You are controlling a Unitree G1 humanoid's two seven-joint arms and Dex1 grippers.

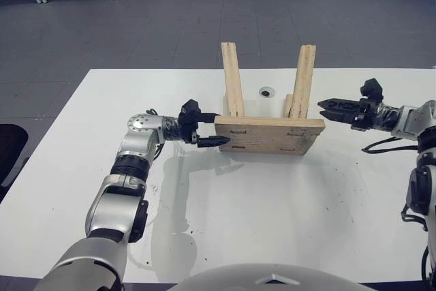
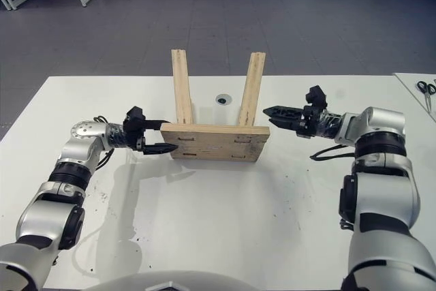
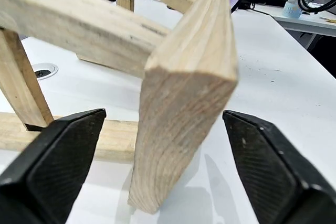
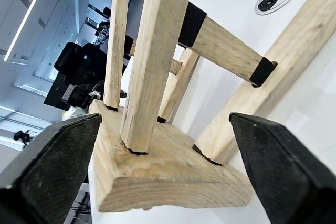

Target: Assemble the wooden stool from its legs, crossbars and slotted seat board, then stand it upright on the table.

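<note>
The wooden stool lies on its side on the white table. Its slotted seat board stands on edge facing me, and two legs point away across the table. A crossbar with dark ends joins the legs. My left gripper is open, one finger on each side of the board's left end, with a gap showing on both sides. My right gripper is open too, level with the board's upper right corner and a short way off it.
A round cable grommet sits in the table between the stool's legs. A black cable hangs in a loop from my right forearm. Scissors lie on a neighbouring table at the far right. The table's near half is bare.
</note>
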